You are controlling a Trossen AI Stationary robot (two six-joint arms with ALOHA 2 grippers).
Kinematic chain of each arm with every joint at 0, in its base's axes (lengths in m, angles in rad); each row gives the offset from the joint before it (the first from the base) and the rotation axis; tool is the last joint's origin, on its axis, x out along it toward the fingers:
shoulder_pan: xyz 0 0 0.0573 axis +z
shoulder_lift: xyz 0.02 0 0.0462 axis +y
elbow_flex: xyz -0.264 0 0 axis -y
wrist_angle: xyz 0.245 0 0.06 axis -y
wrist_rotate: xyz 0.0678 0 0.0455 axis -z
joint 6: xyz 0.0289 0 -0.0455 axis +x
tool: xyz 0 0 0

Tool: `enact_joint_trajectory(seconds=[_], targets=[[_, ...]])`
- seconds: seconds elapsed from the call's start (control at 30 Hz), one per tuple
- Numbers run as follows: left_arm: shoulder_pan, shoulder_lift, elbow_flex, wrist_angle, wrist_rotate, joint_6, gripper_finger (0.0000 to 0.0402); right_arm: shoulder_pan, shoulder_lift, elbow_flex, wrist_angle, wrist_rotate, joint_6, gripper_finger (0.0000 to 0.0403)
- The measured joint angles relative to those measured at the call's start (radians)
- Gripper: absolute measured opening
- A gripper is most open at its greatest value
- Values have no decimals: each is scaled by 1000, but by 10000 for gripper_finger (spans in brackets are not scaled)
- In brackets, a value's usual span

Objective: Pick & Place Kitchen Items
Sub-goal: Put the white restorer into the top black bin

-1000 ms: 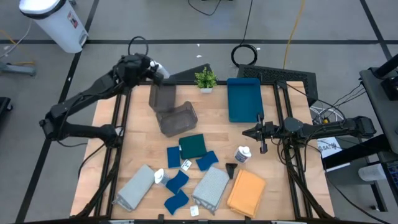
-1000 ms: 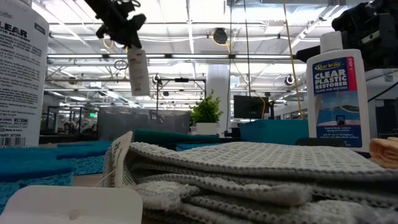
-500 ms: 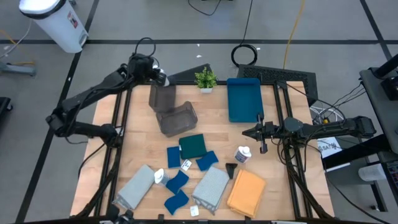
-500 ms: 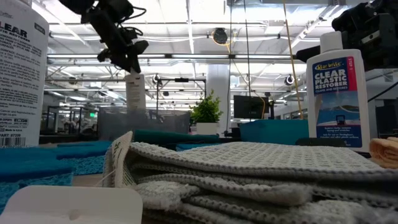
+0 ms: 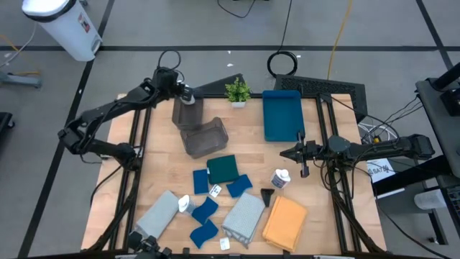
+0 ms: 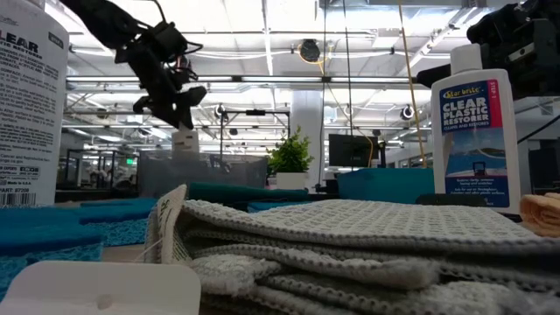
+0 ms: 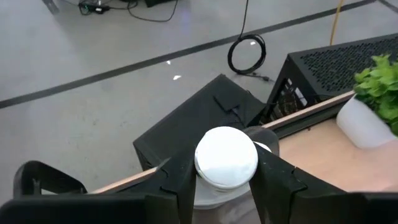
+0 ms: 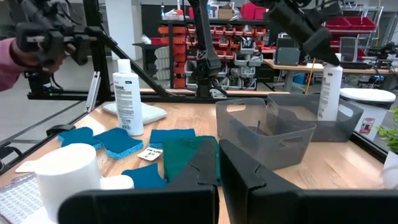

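Note:
My left gripper (image 5: 183, 92) is shut on a white bottle (image 8: 329, 93) with a blue label. It holds the bottle over the far grey bin (image 5: 188, 111), with the bottle's lower end inside the bin's walls. A second grey bin (image 5: 206, 137) lies tilted beside the first. My right gripper (image 5: 291, 152) waits shut at the table's right. On the near half of the table lie two white bottles (image 5: 280, 178), blue sponges (image 5: 205, 210), grey cloths (image 5: 244, 216), an orange cloth (image 5: 285, 221) and a dark green cloth (image 5: 224, 169). My left gripper pinches the bottle's white cap (image 7: 226, 155), one finger (image 7: 177, 183) on each side. The fingers slant down from the table's far left. The bottle hangs upright, its base (image 8: 328, 115) inside the bin; whether it touches the bin's floor I cannot tell.
A blue tray (image 5: 282, 114) and a small potted plant (image 5: 237, 91) stand at the table's far edge. Two bottles stand upright near the low camera. A black crate (image 7: 348, 59) sits beyond the far edge. A person's sleeve (image 8: 15, 59) shows past the table.
My left gripper has come down and a little toward the table's right and near side, carrying the bottle. The bottle has sunk from well above the far bin until its lower part is behind the bin's wall, and it has stayed upright.

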Motion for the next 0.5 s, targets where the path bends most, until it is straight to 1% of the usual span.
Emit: enact_joint_trajectory(seconds=[0.1,0.27,0.37,0.5], targets=[[9,21,-6,8,4,-2,134,0,0,0,0,0,0,0],[10,49,-5,42,-1,0,120,0,0,0,0,0,0,0],[10,58,-5,56,-2,1,122,0,0,0,0,0,0,0],[9,59,-5,52,1,4,154,0,0,0,0,0,0,0]])
